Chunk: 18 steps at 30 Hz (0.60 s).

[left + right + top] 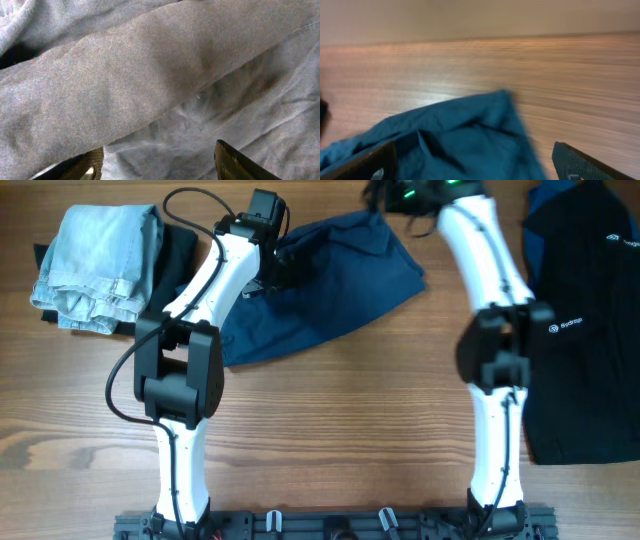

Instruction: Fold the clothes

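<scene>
The dark navy-blue clothes (330, 290) lie crumpled on the wooden table at the back centre. My left gripper (280, 258) is low over their left part. In the left wrist view its fingers (160, 167) are open, with wrinkled navy fabric (150, 85) filling the frame between and beyond them. My right gripper (388, 200) is at the garment's far right corner. In the right wrist view it is open (480, 167), with a pointed corner of the navy fabric (470, 135) lying between its fingers on the table.
A folded pale blue denim piece (95, 265) lies at the back left on something dark. A black garment with small white logos (585, 330) lies along the right edge. Bare wooden table (340, 430) stretches across the front between the arm bases.
</scene>
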Each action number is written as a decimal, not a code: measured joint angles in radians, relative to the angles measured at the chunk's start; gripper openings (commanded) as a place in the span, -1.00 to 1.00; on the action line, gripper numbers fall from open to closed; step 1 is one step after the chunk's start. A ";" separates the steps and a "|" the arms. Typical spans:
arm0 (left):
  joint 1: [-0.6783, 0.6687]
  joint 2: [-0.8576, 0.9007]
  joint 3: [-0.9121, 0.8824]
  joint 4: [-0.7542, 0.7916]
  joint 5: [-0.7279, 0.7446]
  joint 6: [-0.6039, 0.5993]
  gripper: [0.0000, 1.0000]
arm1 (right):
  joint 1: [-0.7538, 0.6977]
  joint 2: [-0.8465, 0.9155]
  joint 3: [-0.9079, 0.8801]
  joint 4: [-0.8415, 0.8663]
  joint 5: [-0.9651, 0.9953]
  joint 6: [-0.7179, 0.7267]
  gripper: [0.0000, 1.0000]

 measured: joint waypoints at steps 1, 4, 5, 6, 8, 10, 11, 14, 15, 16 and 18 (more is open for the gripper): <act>0.000 0.000 0.000 0.002 0.000 0.000 0.41 | -0.024 -0.025 0.009 -0.043 0.000 -0.011 0.99; 0.000 0.000 0.000 0.008 -0.003 0.001 0.41 | -0.055 -0.040 0.003 -0.161 -0.008 -0.056 0.76; 0.000 0.000 0.000 0.008 -0.003 0.002 0.41 | -0.050 -0.030 -0.017 -0.188 -0.011 -0.072 0.36; 0.000 0.000 0.000 0.007 -0.003 0.002 0.41 | -0.043 -0.016 -0.035 -0.203 -0.014 -0.082 -0.30; 0.000 0.000 0.000 0.006 -0.003 0.002 0.41 | -0.019 0.023 -0.079 -0.212 -0.018 -0.099 -0.91; 0.000 0.000 0.000 0.003 -0.003 0.004 0.41 | 0.002 0.047 -0.129 -0.213 -0.022 -0.105 -0.91; 0.000 0.000 0.000 0.002 -0.003 0.004 0.41 | 0.013 0.056 -0.151 -0.209 -0.026 -0.105 -0.91; 0.000 0.000 0.000 -0.001 -0.003 0.004 0.41 | 0.024 0.061 -0.176 -0.146 -0.031 -0.106 -0.91; 0.000 0.000 0.000 -0.001 -0.003 0.004 0.41 | 0.023 0.061 -0.190 -0.105 -0.032 -0.109 -0.91; 0.000 0.000 0.000 0.000 -0.003 0.004 0.41 | 0.023 0.061 -0.210 -0.067 -0.033 -0.109 -0.91; 0.000 0.000 0.000 0.000 -0.003 0.004 0.41 | 0.024 0.061 -0.250 -0.004 -0.034 -0.108 -0.90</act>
